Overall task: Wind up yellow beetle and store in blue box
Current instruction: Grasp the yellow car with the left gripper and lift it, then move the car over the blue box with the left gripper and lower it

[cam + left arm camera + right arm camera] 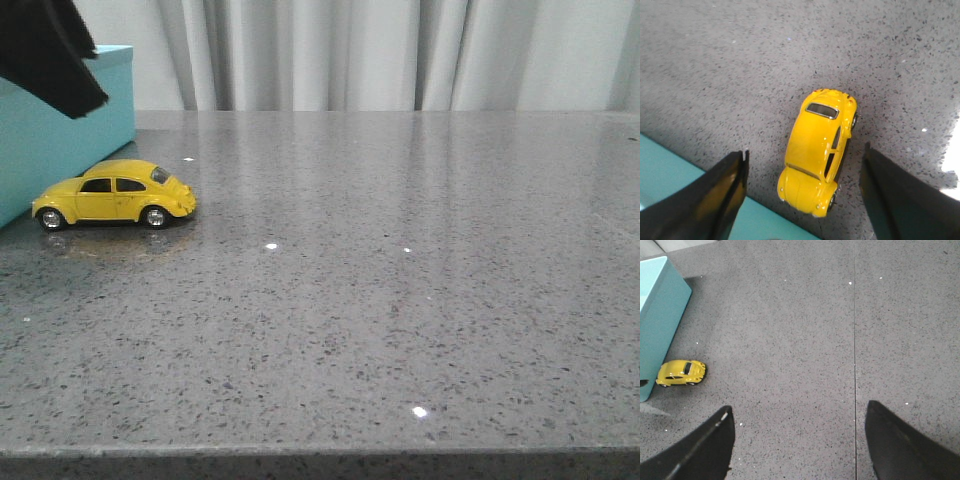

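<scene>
— Left hand (802, 195) hangs over the beetle (818, 156), fingers spread wide to either side of it and gripping nothing. Where does the car sit?

— On the counter (400, 300), just beside the box (60, 120), nose toward the box wall. I cannot tell whether it touches.

— So what might go wrong?

— One finger (715, 200) looks to be over the box edge. If the hand drops straight down, I'd expect that finger to strike the box instead of reaching the counter, and the grasp would miss or tip.

— And the car itself?

— It's glossy and on free wheels. An off-centre squeeze could send it rolling away or pinch it askew against the box.

— The right hand (797, 440)?

— Wide open too, empty, well apart from the beetle, over bare counter. No trouble there yet.
</scene>
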Controlling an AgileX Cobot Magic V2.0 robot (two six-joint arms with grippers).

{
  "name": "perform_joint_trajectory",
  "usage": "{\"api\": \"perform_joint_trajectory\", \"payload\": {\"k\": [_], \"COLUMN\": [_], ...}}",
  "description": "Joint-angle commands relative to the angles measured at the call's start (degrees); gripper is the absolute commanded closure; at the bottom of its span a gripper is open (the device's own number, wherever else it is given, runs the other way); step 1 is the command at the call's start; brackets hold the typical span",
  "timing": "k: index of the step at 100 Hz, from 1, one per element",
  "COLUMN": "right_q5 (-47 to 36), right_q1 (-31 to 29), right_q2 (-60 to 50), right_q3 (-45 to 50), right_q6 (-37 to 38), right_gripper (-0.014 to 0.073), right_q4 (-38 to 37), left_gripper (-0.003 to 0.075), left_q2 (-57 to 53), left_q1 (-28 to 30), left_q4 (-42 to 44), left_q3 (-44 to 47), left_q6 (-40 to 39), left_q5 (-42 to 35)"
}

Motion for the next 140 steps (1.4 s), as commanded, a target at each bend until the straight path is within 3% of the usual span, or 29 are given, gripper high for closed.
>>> {"api": "perform_joint_trajectory", "payload": {"k": [1,70,79,97,102,124,140], "right_q5": [-4.29,-5.23,-5.23,-5.24,-5.24,-5.24,-5.24], "right_q1": [0.13,0.13,0.13,0.13,0.13,0.13,0.13], "right_q2": [0.20,0.20,0.20,0.20,0.20,0.20,0.20], "right_q3": [-1.21,-1.21,-1.21,-1.21,-1.21,-1.21,-1.21], "right_q6": [-0.54,-0.67,-0.67,-0.67,-0.67,-0.67,-0.67], "right_gripper": [0.0053,0.0053,0.0053,0.0053,0.0053,0.0053,0.0053], "right_q4": [0.27,0.27,0.27,0.27,0.27,0.27,0.27], "left_gripper": [0.0259,0.0262,0.0312,0.0522,0.0549,0.0552,0.0550], "left_q2": [2.07,14.28,14.28,14.28,14.28,12.66,10.03], "left_q1": [-0.52,-2.75,-2.75,-2.75,-2.75,-2.75,-2.49], "left_q4": [-0.48,6.60,6.60,6.60,6.60,5.65,6.25], "left_q3": [-5.22,-8.90,-8.90,-8.90,-8.90,-13.37,-21.13], "left_q6": [1.30,3.96,3.96,3.96,3.96,2.73,-9.50], "left_q5": [1.81,4.58,4.58,4.58,4.58,5.23,1.95]}}
